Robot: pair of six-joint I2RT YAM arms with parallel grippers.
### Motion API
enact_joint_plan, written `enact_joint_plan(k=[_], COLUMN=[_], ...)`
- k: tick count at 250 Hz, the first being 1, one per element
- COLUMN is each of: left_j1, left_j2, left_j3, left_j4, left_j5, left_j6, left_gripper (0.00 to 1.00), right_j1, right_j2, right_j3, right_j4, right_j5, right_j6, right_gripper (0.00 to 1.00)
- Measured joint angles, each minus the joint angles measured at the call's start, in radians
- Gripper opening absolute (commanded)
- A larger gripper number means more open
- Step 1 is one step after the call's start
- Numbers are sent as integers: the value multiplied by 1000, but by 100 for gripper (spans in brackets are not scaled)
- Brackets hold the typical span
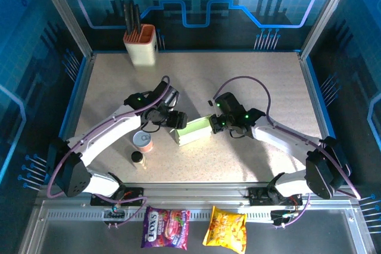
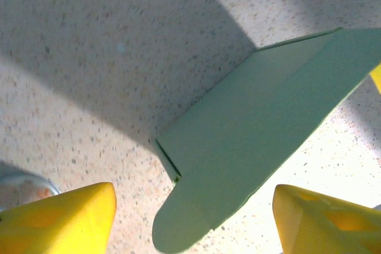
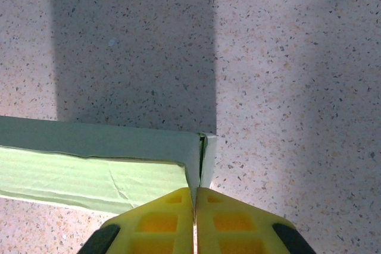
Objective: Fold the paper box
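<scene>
The pale green paper box (image 1: 192,131) stands mid-table as a small rectangular box. My right gripper (image 1: 215,122) is at its right end, shut on the box's end wall (image 3: 191,157); the yellow fingers (image 3: 156,222) pinch that thin cardboard edge. The box's open inside (image 3: 89,176) lies to the left of the pinch. My left gripper (image 1: 176,119) is at the box's left end, open, its yellow fingertips (image 2: 65,218) apart on either side of a rounded green flap (image 2: 196,218) that juts toward the camera without touching them.
A small tin can (image 1: 143,141) and a dark-capped little jar (image 1: 137,158) sit left of the box, near my left arm. The beige orange-rimmed utensil holder (image 1: 141,44) stands at the back. Two snack packets (image 1: 196,228) lie in front of the table.
</scene>
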Motion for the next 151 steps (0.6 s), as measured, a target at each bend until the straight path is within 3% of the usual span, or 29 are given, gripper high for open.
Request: enact_joint_plan(k=[62,151], left_j1=[0,0], left_j2=[0,-84], left_j3=[0,-51], left_j4=[-25,-14], left_j5=[37,91], left_j6=[-152,-249], left_gripper=[72,73], right_j1=[13,20], right_j2=[6,22], right_j3=[11,26], right_j4=[-11,-19], right_j5=[12,23], right_j6=[12,22], right_gripper=[9,9])
